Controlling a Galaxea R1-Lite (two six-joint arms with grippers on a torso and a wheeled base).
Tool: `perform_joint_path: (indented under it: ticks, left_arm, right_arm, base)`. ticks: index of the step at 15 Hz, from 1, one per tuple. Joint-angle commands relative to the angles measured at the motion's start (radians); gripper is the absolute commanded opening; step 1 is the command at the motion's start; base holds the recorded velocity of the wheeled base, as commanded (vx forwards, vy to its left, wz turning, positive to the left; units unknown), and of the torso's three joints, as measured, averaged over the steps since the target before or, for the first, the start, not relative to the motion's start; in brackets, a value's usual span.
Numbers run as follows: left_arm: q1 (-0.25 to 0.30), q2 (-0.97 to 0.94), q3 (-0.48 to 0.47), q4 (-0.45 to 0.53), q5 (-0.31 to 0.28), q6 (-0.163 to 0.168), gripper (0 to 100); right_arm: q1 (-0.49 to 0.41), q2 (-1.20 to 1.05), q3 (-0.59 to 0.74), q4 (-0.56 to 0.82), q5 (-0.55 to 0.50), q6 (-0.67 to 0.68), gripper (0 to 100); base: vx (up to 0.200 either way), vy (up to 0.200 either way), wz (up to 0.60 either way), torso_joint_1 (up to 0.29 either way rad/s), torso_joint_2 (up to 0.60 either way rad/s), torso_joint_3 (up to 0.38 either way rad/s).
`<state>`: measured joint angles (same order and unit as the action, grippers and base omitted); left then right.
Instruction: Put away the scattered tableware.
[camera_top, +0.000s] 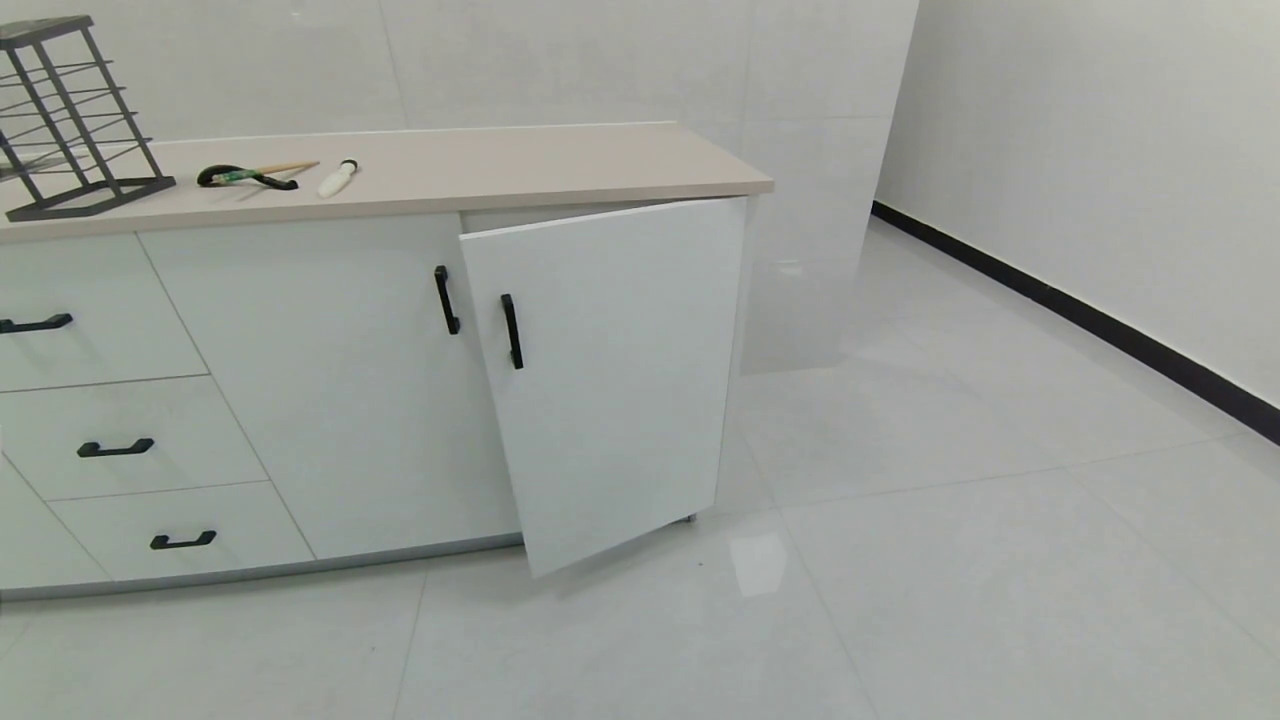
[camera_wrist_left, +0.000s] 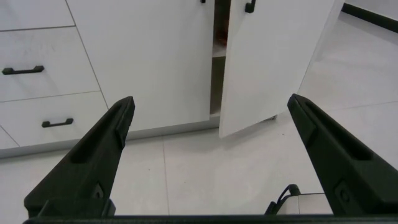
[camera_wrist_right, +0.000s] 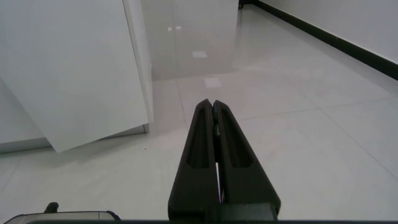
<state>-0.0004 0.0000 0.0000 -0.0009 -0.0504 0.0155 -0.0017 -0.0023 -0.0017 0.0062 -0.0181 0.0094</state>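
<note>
On the beige countertop (camera_top: 500, 165) lie two utensils: a black-headed tool with a wooden handle (camera_top: 250, 175) and a small white-handled utensil (camera_top: 337, 177) beside it. Below the counter's right end a white cabinet door (camera_top: 610, 370) with a black handle (camera_top: 512, 331) stands ajar. In the left wrist view my left gripper (camera_wrist_left: 211, 112) is open, its black fingers (camera_wrist_left: 106, 149) spread wide over the floor in front of that door (camera_wrist_left: 273, 62). My right gripper (camera_wrist_right: 213, 112) is shut with nothing in it, held high and pointing level.
A black wire rack (camera_top: 70, 120) stands at the counter's left end. Drawers with black handles (camera_top: 115, 448) fill the cabinet's left part. A shelf shows inside the opened cabinet (camera_wrist_left: 219, 50). Glossy white floor tiles (camera_top: 950, 560) stretch to the right, up to a wall with a black skirting (camera_top: 1100, 330).
</note>
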Motion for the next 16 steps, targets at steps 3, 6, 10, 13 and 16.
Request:
perform_joint_path:
  ticks: [3,6,10,13,16]
  left_arm:
    - [0.0,0.0,0.0,-0.001,0.0,0.0,100]
    - [-0.001,0.0,0.0,-0.001,0.0,0.001,100]
    - [-0.001,0.0,0.0,-0.001,0.003,0.0,100]
    - [0.0,0.0,0.0,-0.001,0.009,0.0,100]
    - [-0.001,0.0,0.0,-0.001,0.012,0.0,100]
  right_arm:
    - [0.0,0.002,0.0,0.0,0.0,-0.002,0]
    - [0.0,0.002,0.0,0.0,0.0,-0.002,0]
    - [0.0,0.002,0.0,0.0,-0.002,-0.002,0]
    - [0.0,0.002,0.0,0.0,-0.002,-0.002,0]
    - [0.0,0.002,0.0,0.0,-0.002,-0.002,0]
  base:
    - [0.2,0.0,0.0,0.002,0.0,0.002]
    - [0.2,0.0,0.0,0.004,0.0,0.002]
    - [0.1,0.2,0.3,0.002,0.0,0.005]
    - [0.0,0.2,0.6,0.007,0.0,-0.002]
    - [0.0,0.2,0.2,0.001,0.0,0.001]
